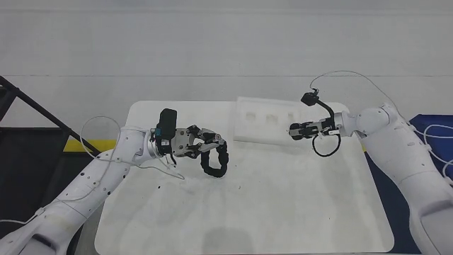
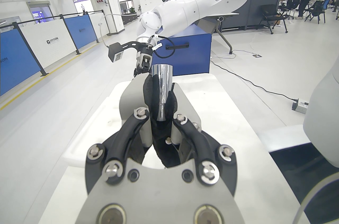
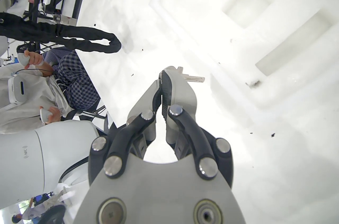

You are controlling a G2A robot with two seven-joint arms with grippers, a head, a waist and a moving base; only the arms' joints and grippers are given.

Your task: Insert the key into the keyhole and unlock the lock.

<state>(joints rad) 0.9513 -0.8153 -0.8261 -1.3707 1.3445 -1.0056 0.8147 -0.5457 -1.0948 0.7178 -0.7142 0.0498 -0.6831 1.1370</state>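
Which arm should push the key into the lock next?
Probably the right arm. The right gripper is shut on the key, with the blade sticking out. The left gripper is shut on the lock, whose metal end points toward the right arm.

The top view looks steeply down from above the arms at the table, far enough off to take in both arms, with floor across the upper frame. The left wrist view sits close behind the left gripper, facing level along the table towards the hall. The right wrist view sits close behind the right gripper, facing down at the tray, near enough to show the key. All three share the lock, at upper left in the right wrist view.
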